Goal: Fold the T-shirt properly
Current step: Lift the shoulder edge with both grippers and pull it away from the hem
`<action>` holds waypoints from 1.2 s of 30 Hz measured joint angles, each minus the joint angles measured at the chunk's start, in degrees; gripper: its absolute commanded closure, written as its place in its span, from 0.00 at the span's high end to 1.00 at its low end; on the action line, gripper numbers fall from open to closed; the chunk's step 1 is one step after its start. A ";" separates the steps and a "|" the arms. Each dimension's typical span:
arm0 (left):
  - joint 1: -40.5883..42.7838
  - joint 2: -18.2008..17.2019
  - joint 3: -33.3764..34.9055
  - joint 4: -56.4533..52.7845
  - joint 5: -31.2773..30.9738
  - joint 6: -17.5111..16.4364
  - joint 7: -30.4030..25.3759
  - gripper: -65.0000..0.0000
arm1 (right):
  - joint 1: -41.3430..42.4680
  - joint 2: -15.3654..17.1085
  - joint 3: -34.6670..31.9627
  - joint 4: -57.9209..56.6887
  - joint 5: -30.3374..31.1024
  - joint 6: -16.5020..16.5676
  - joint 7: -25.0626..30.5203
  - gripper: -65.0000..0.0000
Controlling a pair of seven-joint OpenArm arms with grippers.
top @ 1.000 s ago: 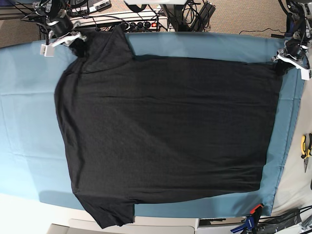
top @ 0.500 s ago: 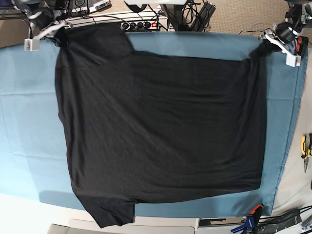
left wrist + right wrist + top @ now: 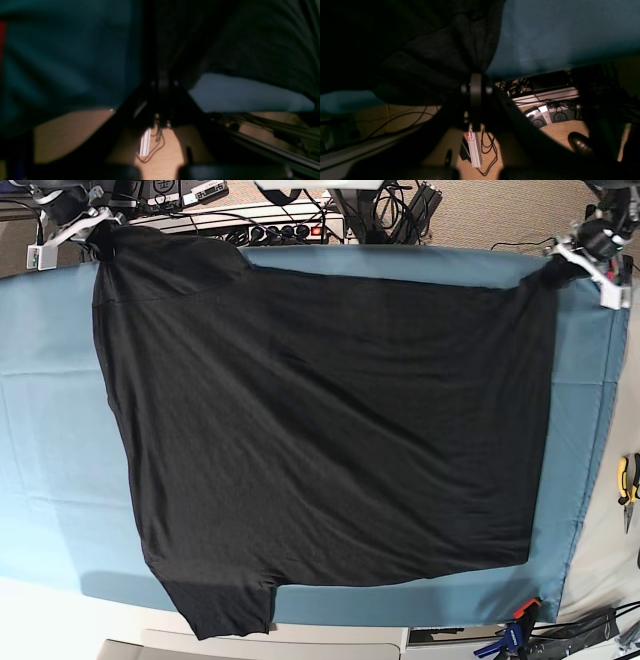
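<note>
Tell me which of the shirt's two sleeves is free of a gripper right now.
The sleeve at the near table edge, lying flat and untouched. The far one is pinched at its corner by the right gripper, on the black T-shirt.

Left tool and right tool both clamped.

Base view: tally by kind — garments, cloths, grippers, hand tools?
T-shirt: 1
Blue table cloth: 1
Grippers: 2, right gripper and left gripper, each shut on a shirt corner
Yellow-handled pliers: 1
Total: 5
</note>
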 measured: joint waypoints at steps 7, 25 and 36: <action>2.69 -0.20 -3.63 0.09 -4.63 -1.92 1.40 0.00 | -2.16 0.00 0.00 0.02 1.40 1.27 -0.35 0.00; 6.36 -1.81 -7.30 0.11 -9.01 -4.48 3.98 0.00 | -6.10 2.47 5.44 0.04 4.26 2.99 -1.90 0.00; 8.07 -2.91 -8.81 0.22 -10.23 -4.52 4.81 0.00 | -6.58 4.57 9.84 0.09 4.31 3.19 -2.56 0.00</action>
